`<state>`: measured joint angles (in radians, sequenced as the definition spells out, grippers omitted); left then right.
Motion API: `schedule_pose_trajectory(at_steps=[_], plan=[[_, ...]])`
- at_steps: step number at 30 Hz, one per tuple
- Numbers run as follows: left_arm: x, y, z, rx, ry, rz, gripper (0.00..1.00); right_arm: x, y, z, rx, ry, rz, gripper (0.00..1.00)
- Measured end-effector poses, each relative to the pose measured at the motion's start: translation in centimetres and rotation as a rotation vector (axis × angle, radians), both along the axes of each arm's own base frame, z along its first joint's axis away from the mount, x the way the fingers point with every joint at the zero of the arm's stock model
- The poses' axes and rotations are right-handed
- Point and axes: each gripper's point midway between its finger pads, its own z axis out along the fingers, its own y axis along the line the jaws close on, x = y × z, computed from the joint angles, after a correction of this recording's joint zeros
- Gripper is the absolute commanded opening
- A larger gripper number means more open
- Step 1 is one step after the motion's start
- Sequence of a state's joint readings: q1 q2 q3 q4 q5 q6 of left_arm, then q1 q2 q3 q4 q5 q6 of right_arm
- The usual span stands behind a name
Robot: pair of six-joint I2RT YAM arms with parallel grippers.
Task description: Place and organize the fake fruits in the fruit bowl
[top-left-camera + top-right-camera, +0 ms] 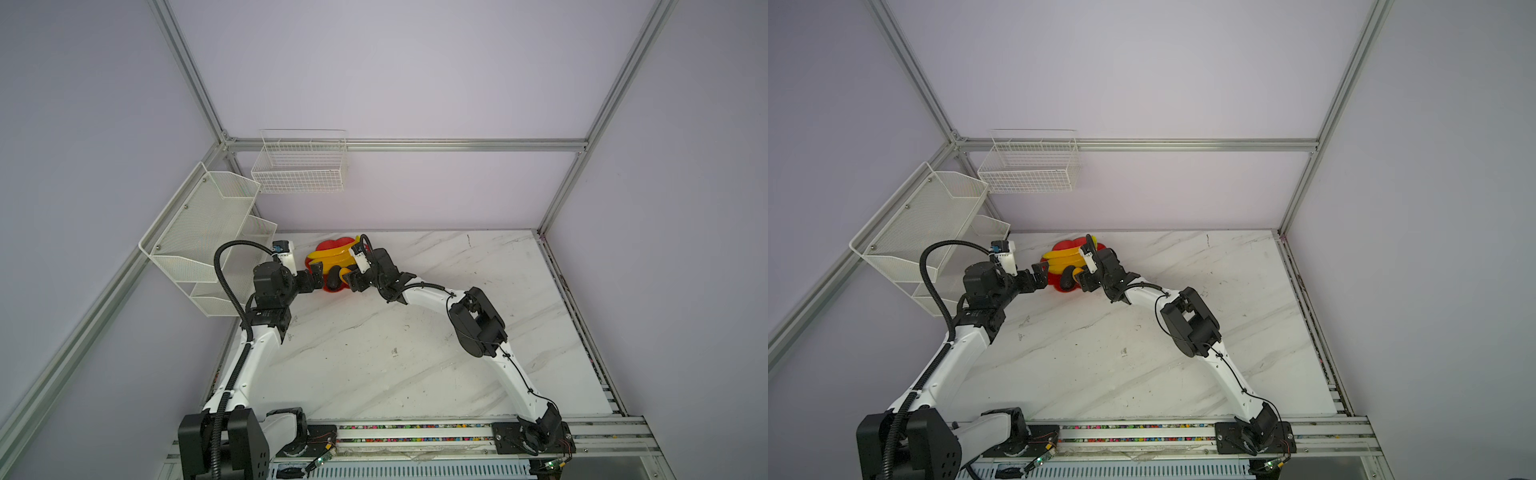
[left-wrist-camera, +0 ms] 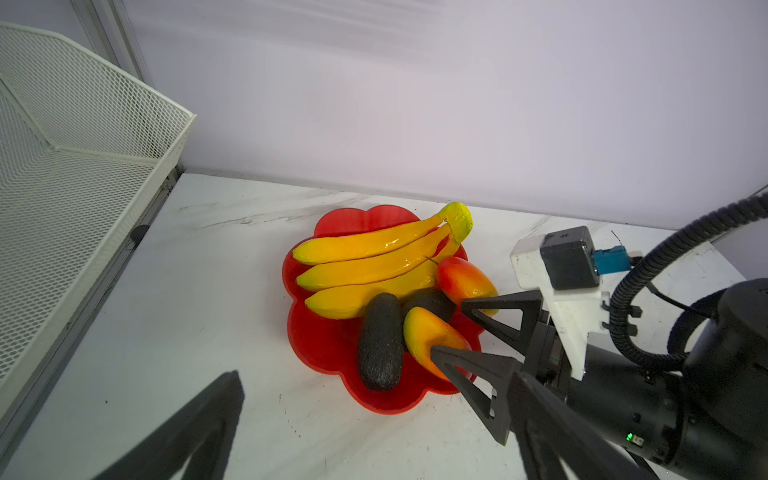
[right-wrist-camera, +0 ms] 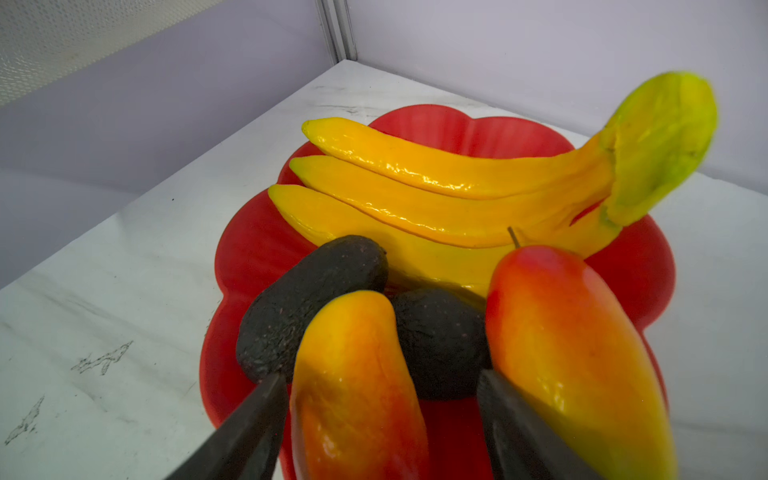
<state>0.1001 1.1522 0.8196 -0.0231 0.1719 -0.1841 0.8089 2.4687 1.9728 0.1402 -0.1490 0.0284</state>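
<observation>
Red fruit bowl [image 2: 322, 353] on your desk [image 2: 187, 311] holds the banana bunch [image 2: 370, 266], 2 avocados [image 2: 380, 340] and 2 mangoes [image 2: 461, 278]. Your right hand [image 3: 380, 376] is released, its jaws straddling the near mango [image 3: 353, 395], which half hides the far avocado [image 3: 440, 345]. Your left hand [image 1: 318, 277] is spread wide and mostly cut off in its wrist view.

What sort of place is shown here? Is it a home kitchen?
Probably a robot laboratory cell, not a kitchen: an aluminium frame holds plain walls, and a left arm and right arm reach over a marble-look table.
</observation>
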Motion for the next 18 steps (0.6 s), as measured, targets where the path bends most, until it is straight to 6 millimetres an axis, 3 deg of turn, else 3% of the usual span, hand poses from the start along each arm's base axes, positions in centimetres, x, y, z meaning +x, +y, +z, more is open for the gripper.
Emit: schedule_pose_trajectory(at_steps=[5,8,15,17,18], plan=[[0.0,-0.1,0.0,-0.003,-0.001,-0.007,1.00,-0.3,-0.8,0.3,-0.011,-0.002,-0.019,0.90],[0.1,-0.2,0.2,-0.010,-0.008,-0.007,1.00,-1.0,-2.3,1.8,-0.012,-0.010,-0.045,0.97],[0.3,0.4,-1.3,-0.041,0.027,0.040,1.00,-2.9,-6.7,11.3,0.114,-0.094,-0.117,0.97],[-0.1,1.0,-2.7,-0.058,0.057,0.086,1.00,-3.3,-9.5,13.1,0.152,-0.096,-0.153,0.97],[-0.4,1.4,-3.8,-0.066,0.077,0.113,1.00,-3.4,-11.7,13.5,0.164,-0.092,-0.187,0.97]])
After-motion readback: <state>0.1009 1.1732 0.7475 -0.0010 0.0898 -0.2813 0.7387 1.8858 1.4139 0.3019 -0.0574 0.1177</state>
